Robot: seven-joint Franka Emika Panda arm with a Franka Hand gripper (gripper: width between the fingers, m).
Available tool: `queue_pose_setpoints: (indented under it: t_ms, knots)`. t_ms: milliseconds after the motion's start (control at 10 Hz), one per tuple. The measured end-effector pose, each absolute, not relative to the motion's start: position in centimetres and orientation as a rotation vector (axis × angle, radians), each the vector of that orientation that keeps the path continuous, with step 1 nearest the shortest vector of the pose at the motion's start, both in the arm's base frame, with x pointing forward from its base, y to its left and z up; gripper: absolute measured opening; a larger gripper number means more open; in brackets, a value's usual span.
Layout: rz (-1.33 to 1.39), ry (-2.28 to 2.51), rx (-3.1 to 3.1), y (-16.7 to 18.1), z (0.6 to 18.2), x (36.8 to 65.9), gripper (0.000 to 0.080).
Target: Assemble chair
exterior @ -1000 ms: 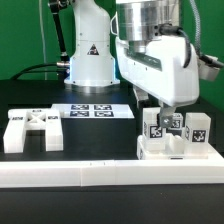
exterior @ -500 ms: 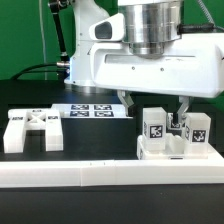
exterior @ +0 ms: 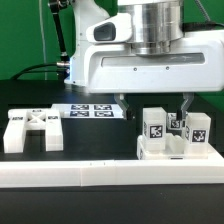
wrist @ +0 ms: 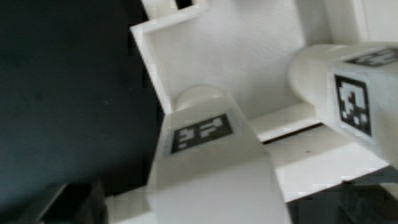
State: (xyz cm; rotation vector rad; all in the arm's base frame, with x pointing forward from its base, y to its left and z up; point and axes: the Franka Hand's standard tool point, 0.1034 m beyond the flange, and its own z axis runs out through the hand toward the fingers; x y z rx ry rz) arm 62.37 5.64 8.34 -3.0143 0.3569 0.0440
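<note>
The partly built chair (exterior: pixel 176 140) stands at the exterior view's right: a white base with three upright tagged blocks. My gripper (exterior: pixel 154 104) hangs just above it, open wide. One finger (exterior: pixel 123 103) hangs clear of the chair toward the exterior view's left. The other finger (exterior: pixel 186 104) is over the upright blocks. Nothing is held. Another white chair part (exterior: pixel 30 130), blocky with short legs, lies at the exterior view's left. The wrist view looks down on a tall tagged piece (wrist: pixel 201 132) and a second tagged block (wrist: pixel 352 95). A dark finger (wrist: pixel 75 205) shows at the edge.
The marker board (exterior: pixel 95 110) lies flat behind the parts, near the arm's white base (exterior: pixel 88 60). A long white border frame (exterior: pixel 100 176) runs along the front of the black table.
The hand has turned about its vertical axis from edge-on to broadside above the chair. Since half a second ago it has barely moved. The jaws stayed open.
</note>
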Motion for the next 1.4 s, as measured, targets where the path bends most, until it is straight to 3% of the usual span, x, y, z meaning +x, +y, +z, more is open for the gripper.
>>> queue_pose_setpoints:
  t_ms: [300, 500, 600, 700, 1000, 1400]
  knots:
    - [0.037, 0.222, -3.026, 5.50, 8.32, 62.38, 0.0649]
    - [0.038, 0.226, -3.026, 5.49, 8.29, 62.37, 0.0412]
    - [0.040, 0.258, -3.024, 5.49, 8.28, 62.36, 0.0412]
    - [0.039, 0.258, -3.024, 5.47, 8.28, 62.37, 0.0289]
    - [0.056, 0.540, -2.986, 5.47, 8.22, 62.36, 0.0289]
    - [0.098, 1.357, -2.721, 5.34, 8.16, 62.38, 0.0291]
